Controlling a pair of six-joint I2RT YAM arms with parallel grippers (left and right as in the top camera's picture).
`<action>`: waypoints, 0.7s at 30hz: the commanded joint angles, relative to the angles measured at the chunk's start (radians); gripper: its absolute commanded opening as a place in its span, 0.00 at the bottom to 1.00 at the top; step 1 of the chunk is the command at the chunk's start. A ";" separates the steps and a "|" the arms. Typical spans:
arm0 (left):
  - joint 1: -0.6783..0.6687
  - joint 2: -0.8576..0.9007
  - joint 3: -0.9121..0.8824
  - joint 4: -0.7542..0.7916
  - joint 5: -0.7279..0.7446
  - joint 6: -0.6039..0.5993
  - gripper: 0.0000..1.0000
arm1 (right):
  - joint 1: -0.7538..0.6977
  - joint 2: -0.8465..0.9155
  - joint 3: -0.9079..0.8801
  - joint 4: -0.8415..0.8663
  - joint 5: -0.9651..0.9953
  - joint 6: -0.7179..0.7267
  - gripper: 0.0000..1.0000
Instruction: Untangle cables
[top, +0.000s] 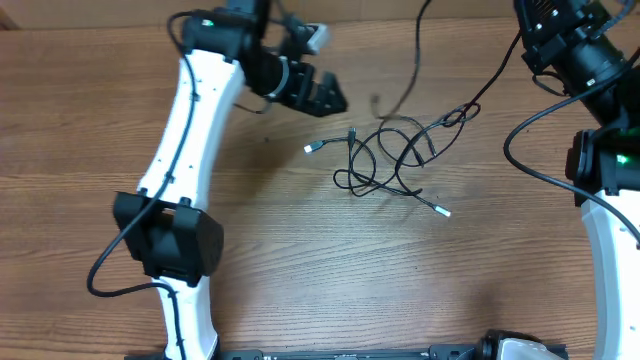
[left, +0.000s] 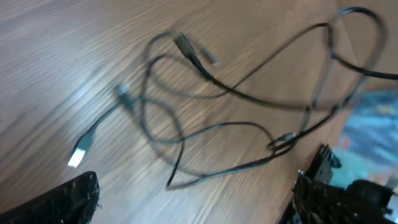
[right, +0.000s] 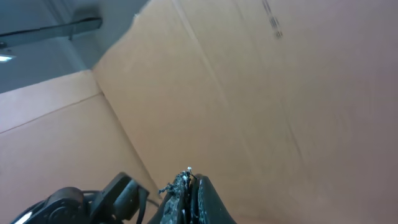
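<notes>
From overhead I see the cables (top: 392, 160) lying in a loose knot of loops just right of the centre of the frame, on the wooden table (top: 300, 270). One silver-tipped plug (top: 311, 148) sticks out at the knot's left side and another (top: 443, 211) at its lower right.

My left gripper (top: 328, 97) sits in the upper middle of the frame, up and left of the knot and clear of it. Its fingers (left: 68, 199) stand wide apart at the bottom corners of the left wrist view, with nothing between them.

In the right wrist view, my right gripper (right: 189, 190) points up at a brown cardboard wall (right: 261, 106) with its fingers pressed together. I cannot tell whether anything is pinched between them. A small dark print mark (right: 271, 18) at the upper right of the cardboard is too blurred to read.
</notes>
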 joint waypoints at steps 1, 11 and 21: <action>-0.060 -0.035 0.015 0.047 0.043 0.056 1.00 | 0.011 0.005 0.026 -0.019 -0.019 -0.004 0.04; -0.169 -0.035 0.015 0.095 0.015 0.085 1.00 | 0.068 0.006 0.025 -0.035 -0.047 -0.007 0.04; -0.216 -0.035 0.015 0.094 -0.109 0.117 1.00 | 0.099 0.006 0.025 -0.030 -0.053 -0.007 0.04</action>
